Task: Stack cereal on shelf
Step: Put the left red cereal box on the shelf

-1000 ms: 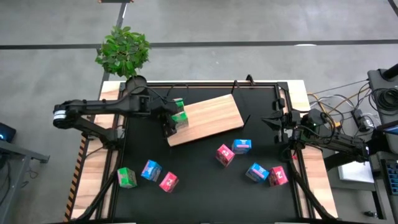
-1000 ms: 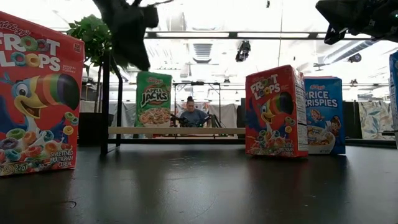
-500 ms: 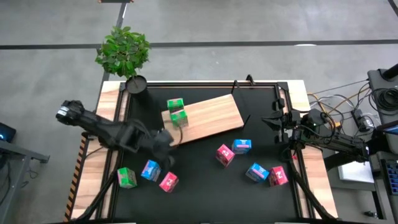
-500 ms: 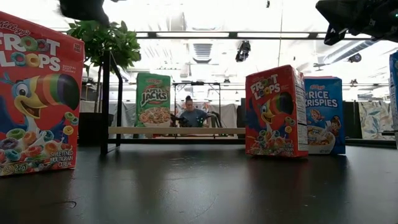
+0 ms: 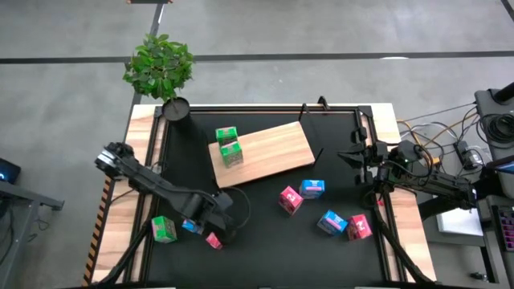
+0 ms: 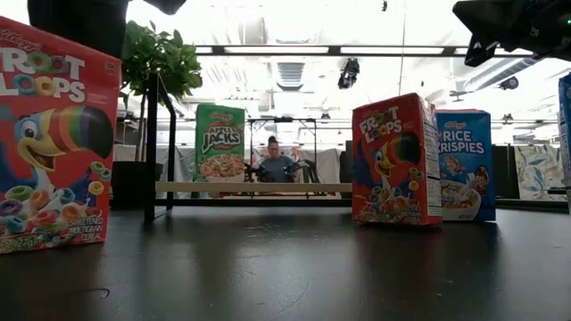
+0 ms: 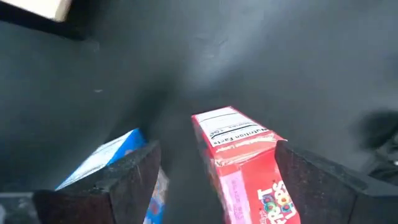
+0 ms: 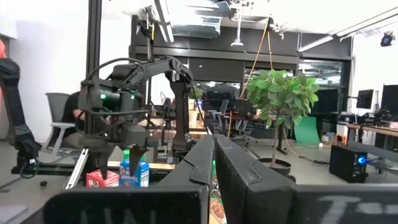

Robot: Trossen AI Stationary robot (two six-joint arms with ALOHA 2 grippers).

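My left gripper (image 5: 217, 229) is open, low over the near-left part of the mat. In the left wrist view its gripper (image 7: 217, 186) has one finger on either side of a pink-red cereal box (image 7: 239, 155) (image 5: 213, 240), with no touch showing. A blue box (image 7: 109, 160) (image 5: 189, 226) lies just outside one finger, and a green box (image 5: 164, 229) lies farther left. Two green boxes (image 5: 226, 135) (image 5: 231, 153) stand on the left end of the light-wood shelf (image 5: 273, 152). My right gripper (image 8: 212, 163) (image 5: 359, 157) is shut and waits high at the right edge.
Two pink-red boxes (image 5: 289, 199) (image 5: 359, 228) and two blue boxes (image 5: 312, 188) (image 5: 331, 222) lie on the mat's right half. A potted plant (image 5: 159, 64) stands at the far-left corner. A black frame (image 5: 265, 107) runs along the mat's far edge. A person sits in the room beyond.
My left gripper has left the shelf's left end and swung toward the table's near edge, coming down around the pink-red box beside the blue one. The second green box has stayed on the shelf where the gripper was.
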